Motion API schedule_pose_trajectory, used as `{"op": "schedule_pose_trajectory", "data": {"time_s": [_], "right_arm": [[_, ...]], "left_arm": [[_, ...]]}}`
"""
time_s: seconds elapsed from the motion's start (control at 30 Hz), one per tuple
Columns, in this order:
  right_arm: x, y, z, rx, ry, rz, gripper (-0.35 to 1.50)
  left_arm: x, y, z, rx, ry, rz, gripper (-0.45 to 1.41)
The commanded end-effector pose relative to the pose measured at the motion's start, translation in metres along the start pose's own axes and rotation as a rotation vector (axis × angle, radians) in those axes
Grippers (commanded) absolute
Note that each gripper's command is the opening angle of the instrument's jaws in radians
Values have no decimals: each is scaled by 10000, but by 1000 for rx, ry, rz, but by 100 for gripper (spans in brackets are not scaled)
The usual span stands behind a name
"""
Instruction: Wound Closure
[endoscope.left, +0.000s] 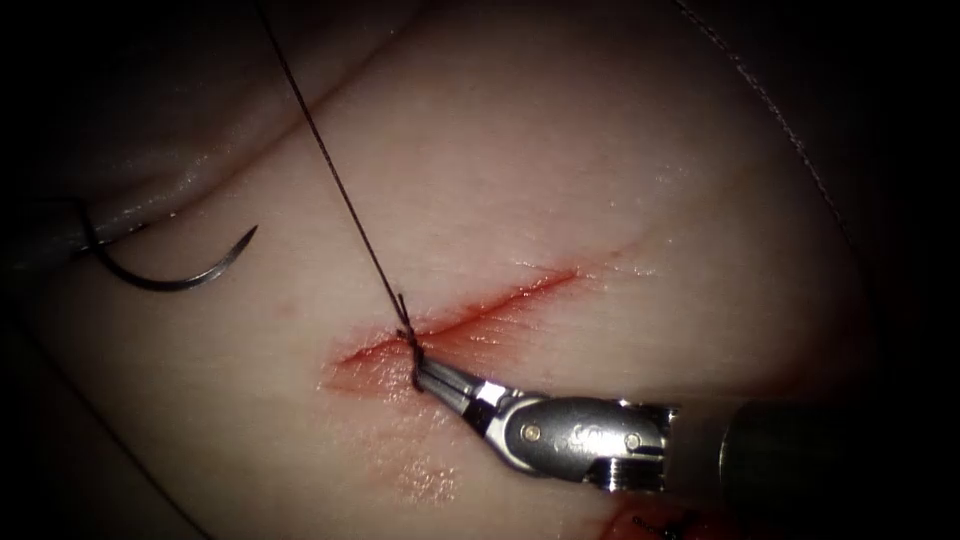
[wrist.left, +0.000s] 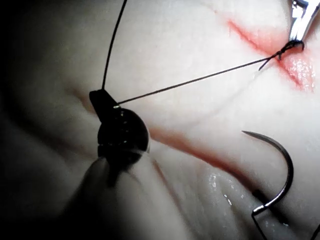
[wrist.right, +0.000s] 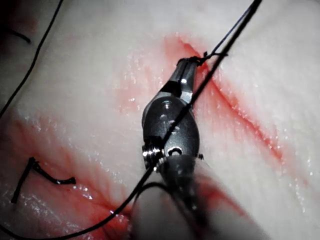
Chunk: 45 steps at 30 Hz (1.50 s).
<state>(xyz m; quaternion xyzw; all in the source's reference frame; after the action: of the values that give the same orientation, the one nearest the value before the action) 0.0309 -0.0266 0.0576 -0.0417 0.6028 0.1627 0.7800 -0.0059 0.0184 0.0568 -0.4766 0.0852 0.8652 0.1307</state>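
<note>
Both tools on the thread, needle lying free
Right tool (endoscope.left: 420, 375) grips thread (endoscope.left: 340, 190) at the cut (endoscope.left: 480, 305); left tool (wrist.left: 102, 100) holds it taut up-left; needle (endoscope.left: 170, 275) rests left on the tissue (endoscope.left: 560, 180)

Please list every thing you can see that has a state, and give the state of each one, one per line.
Right tool: jaws shut on the thread at the knot.
Left tool: jaws shut on the thread, away from the cut.
Thread: taut, running up from the knot.
Needle: held by no tool, lying on the tissue left of the cut.
Cut: open, red fluid along it.
Tissue: lying flat.
</note>
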Motion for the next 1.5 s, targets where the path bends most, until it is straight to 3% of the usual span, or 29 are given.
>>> {"op": "schedule_pose_trajectory", "data": {"time_s": [0.03,0.37,0.77,1.03,1.3,1.5], "right_arm": [[-6,-6,4,7,3,0,-35],[-25,-8,11,113,27,87,-35],[-37,-1,5,227,78,72,-35],[-43,2,6,440,156,47,-35],[-39,2,11,631,128,-35,-35],[-40,2,5,640,109,-52,-35]], "left_arm": [[-3,0,5,8,0,-1,-45],[-19,-17,-11,52,-21,-8,-45],[-21,-26,-12,71,-37,6,-45],[-24,-31,-15,78,-41,3,-45],[-25,-30,-17,83,-41,3,-45],[-25,-30,-17,85,-39,2,-45]]}}
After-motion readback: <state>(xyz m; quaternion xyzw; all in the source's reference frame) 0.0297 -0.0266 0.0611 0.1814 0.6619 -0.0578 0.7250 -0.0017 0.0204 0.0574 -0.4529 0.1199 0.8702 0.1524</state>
